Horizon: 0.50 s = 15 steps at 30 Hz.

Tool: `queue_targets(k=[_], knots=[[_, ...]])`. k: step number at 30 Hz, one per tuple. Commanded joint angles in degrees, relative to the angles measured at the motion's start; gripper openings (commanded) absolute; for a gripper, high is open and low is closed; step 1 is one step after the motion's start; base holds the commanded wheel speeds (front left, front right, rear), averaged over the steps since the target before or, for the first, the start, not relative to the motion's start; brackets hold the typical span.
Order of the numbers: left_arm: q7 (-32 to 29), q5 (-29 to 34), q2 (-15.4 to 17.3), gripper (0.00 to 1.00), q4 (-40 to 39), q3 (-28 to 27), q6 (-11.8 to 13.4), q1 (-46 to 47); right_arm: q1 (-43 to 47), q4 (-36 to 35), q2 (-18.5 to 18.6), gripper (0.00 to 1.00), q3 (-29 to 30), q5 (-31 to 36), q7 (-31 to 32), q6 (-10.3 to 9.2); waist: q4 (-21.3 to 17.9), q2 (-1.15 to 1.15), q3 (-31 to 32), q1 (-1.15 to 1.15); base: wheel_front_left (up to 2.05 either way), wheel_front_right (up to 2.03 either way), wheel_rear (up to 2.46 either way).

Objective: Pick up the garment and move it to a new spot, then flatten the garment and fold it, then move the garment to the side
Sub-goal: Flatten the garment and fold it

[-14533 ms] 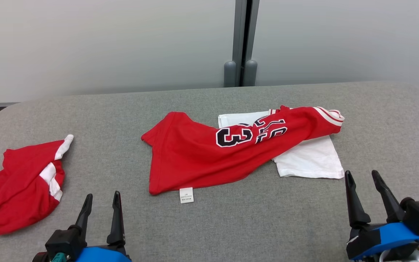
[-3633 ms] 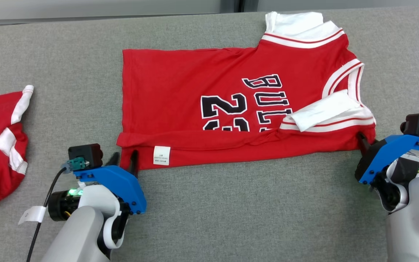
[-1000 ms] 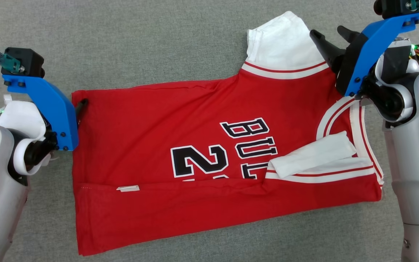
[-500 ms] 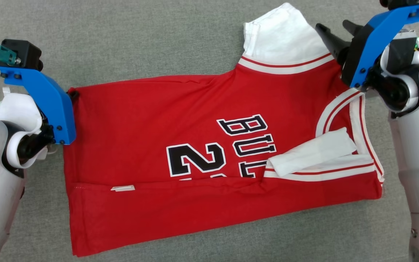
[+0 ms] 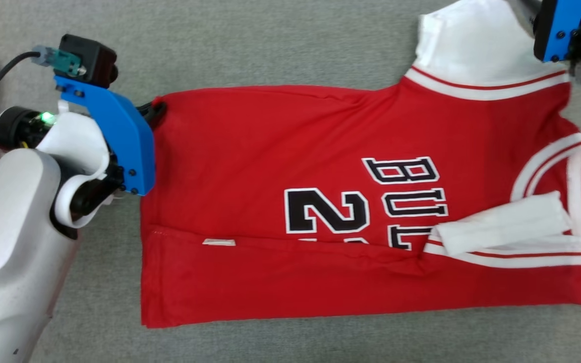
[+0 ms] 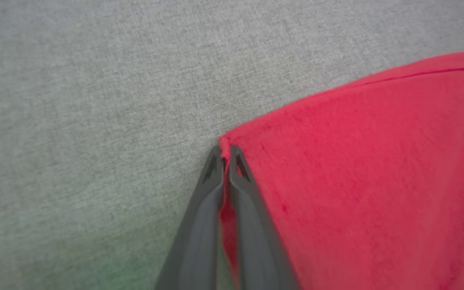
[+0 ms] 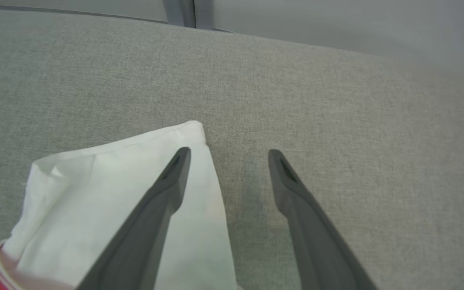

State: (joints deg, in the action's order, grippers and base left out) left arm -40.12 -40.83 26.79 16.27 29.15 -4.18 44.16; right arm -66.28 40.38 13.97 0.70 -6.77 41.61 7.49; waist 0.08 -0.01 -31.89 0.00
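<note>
A: Writing?
B: "BUL", "2" on red jersey [image 5: 270, 151], flat on desk [image 5: 270, 40]; tag [image 5: 219, 242] unreadable.
A: Pincers?
B: left pincer [image 6: 226, 150] pinching jersey's hem corner; right pincer [image 7: 228, 153] spread over white sleeve [image 7: 95, 181], toward desk's far edge.

surface [image 5: 270, 40]: grey woven fabric | wall [image 7: 336, 24]: pale grey panels | post [image 7: 177, 10]: darker grey, upright

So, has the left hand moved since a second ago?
Yes: the left hand, open beside the far left corner of the jersey then, has closed in and now pinches that corner.
</note>
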Motion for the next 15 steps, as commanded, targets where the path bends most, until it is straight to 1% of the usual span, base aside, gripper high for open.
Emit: queue_targets(k=[1,7,9,11,12,13,14,15], knots=[[-0.7,0.05,-0.56,0.0,1.32,1.64,-0.29,-1.75,-1.63,0.85,0.3,1.0,0.48,0.6,0.93,0.01,2.2,0.01,-1.82,0.0,0.0,0.0,0.0],[0.17,-0.34,-1.95,0.0,1.54,2.64,-0.68,-1.95,-3.4,3.34,0.44,1.0,1.15,3.03,4.82,0.01,4.37,0.01,-3.22,0.0,0.0,0.0,0.0],[0.54,-0.33,-2.05,0.0,1.84,2.82,-0.75,-2.01,-3.28,3.68,0.9,1.0,0.83,3.66,5.31,0.01,4.64,0.01,-3.39,0.0,0.0,0.0,0.0],[1.09,-0.52,-2.26,0.0,2.14,2.86,-0.83,-2.0,-2.53,3.8,0.39,1.0,1.15,3.18,5.23,0.01,4.85,0.01,-3.43,0.0,0.0,0.0,0.0],[1.22,-0.61,-2.32,0.0,2.31,2.8,-0.78,-2.07,-1.89,3.91,0.02,0.92,1.75,2.82,5.56,0.02,4.88,0.01,-3.36,0.0,0.0,0.0,0.0],[1.58,-0.69,-2.42,0.0,2.41,2.59,-0.64,-2.07,-1.43,3.89,0.0,0.38,2.02,2.75,5.8,0.02,4.87,0.01,-3.34,0.0,0.0,0.0,0.0],[1.58,-0.69,-2.42,0.0,2.41,2.59,-0.64,-2.07,-1.43,3.89,0.0,0.38,2.02,2.75,5.8,0.02,4.87,0.01,-3.34,0.0,0.0,0.0,0.0],[2.04,-0.78,-2.51,0.0,2.43,2.2,-0.47,-1.92,-1.37,3.67,0.22,0.11,2.01,2.41,5.33,0.01,4.83,0.01,-3.4,0.0,0.0,0.0,0.0]])
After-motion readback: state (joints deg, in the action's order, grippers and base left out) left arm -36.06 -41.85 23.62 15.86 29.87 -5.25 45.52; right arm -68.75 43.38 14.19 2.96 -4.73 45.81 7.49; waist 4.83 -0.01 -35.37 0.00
